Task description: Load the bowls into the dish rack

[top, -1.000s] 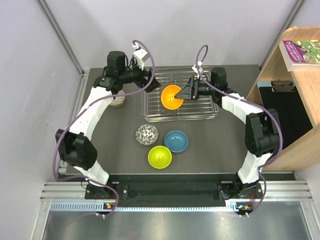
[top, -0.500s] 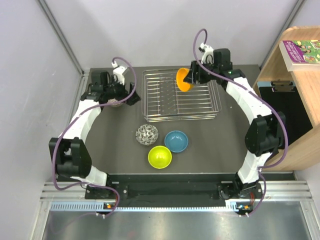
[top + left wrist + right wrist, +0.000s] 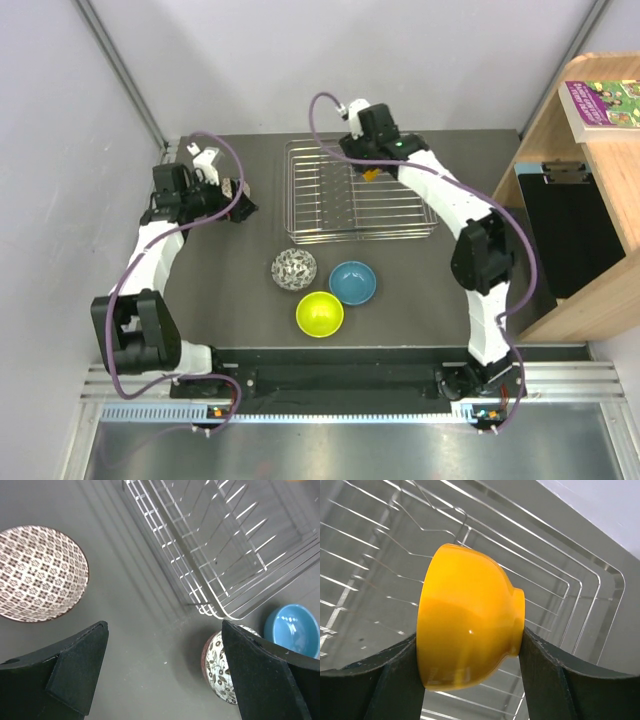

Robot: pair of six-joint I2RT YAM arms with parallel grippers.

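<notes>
My right gripper point(image 3: 470, 680) is shut on the orange bowl point(image 3: 470, 635), held on its side above the silver wire dish rack point(image 3: 570, 585). From above only a sliver of the orange bowl point(image 3: 371, 173) shows under the right gripper point(image 3: 368, 165), over the rack's point(image 3: 360, 215) back part. My left gripper point(image 3: 238, 203) is open and empty, left of the rack, beside the pinkish bowl point(image 3: 231, 187). In the left wrist view that bowl point(image 3: 40, 572), pale and patterned inside, lies at the upper left, beyond the open gripper point(image 3: 165, 675). The mosaic bowl point(image 3: 294, 268), blue bowl point(image 3: 352, 282) and lime green bowl point(image 3: 319, 314) sit on the table in front of the rack.
A wooden shelf point(image 3: 590, 200) with a book on top stands at the right edge. Grey walls close in the back and left. The left wrist view also shows the rack's corner point(image 3: 225, 545), the mosaic bowl point(image 3: 220, 667) and the blue bowl point(image 3: 292, 630).
My right arm has swung the orange bowl to the back of the rack. My left arm has pulled back left, away from the rack, to beside the pinkish bowl.
</notes>
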